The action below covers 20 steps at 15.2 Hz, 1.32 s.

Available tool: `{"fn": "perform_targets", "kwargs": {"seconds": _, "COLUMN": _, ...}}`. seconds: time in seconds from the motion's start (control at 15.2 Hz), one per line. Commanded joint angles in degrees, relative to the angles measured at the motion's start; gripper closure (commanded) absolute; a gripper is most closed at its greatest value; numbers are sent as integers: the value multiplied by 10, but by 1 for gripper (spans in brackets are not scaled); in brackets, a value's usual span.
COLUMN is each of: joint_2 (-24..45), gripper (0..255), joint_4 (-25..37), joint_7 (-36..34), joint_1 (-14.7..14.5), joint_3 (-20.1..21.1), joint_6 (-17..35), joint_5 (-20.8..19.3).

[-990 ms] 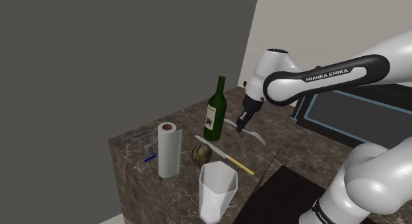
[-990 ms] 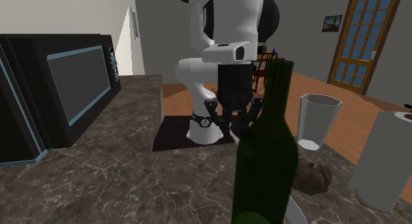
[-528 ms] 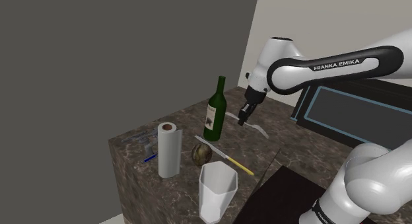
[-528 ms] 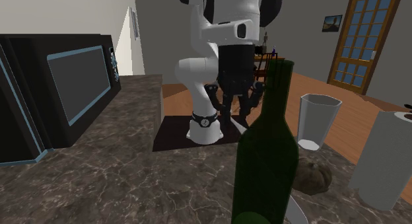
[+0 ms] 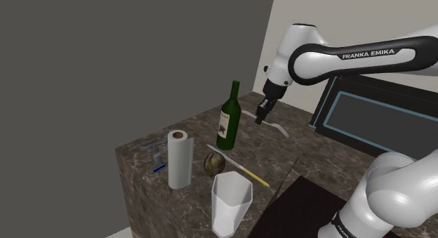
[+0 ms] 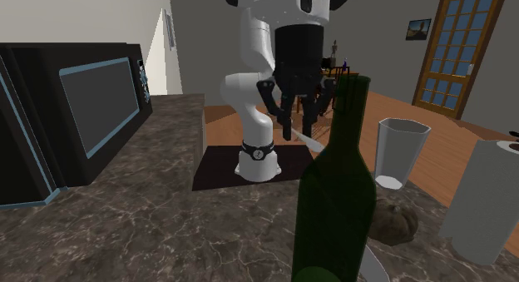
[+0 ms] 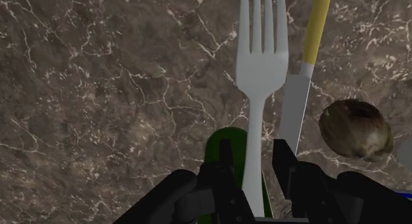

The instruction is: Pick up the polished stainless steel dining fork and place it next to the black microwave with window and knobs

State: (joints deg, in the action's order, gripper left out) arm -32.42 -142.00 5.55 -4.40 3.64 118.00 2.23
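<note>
The gripper (image 5: 260, 121) hangs above the dark marbled counter (image 5: 198, 131), just right of centre in the shoulder view. Its 2 black fingers (image 7: 224, 168) stand narrowly apart, clasping the handle of the pale grey fork (image 7: 261, 77). The fork is held off the surface, lying roughly level, and juts out on both sides of the fingers.

The green wine bottle (image 5: 226, 121) stands upright just beside the gripper, on the shoulder view's left. In the second exterior view it rises across the foreground and hides part of the fork (image 6: 306, 145).

Lower in the shoulder view lie a knife (image 5: 239, 166) with a yellow handle and a round brownish lump (image 5: 214, 162). A paper towel roll (image 5: 180, 159) stands to their left, and a pale faceted cup (image 5: 230, 203) is near the bottom edge.

The black microwave (image 5: 379, 117) sits at the shoulder view's right, well apart from the fork. The counter between them is bare.
</note>
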Motion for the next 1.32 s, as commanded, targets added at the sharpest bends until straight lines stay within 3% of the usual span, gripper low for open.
{"fn": "perform_targets", "kwargs": {"seconds": 0.0, "joint_2": -4, "gripper": 255, "joint_4": 13, "joint_7": -1, "joint_1": 0, "joint_3": 0, "joint_6": -17, "joint_5": 0}}
{"fn": "perform_targets", "kwargs": {"seconds": 1.25, "joint_2": 1, "gripper": 255, "joint_4": 163, "joint_7": -2, "joint_1": 2, "joint_3": -3, "joint_6": -162, "joint_5": -3}}
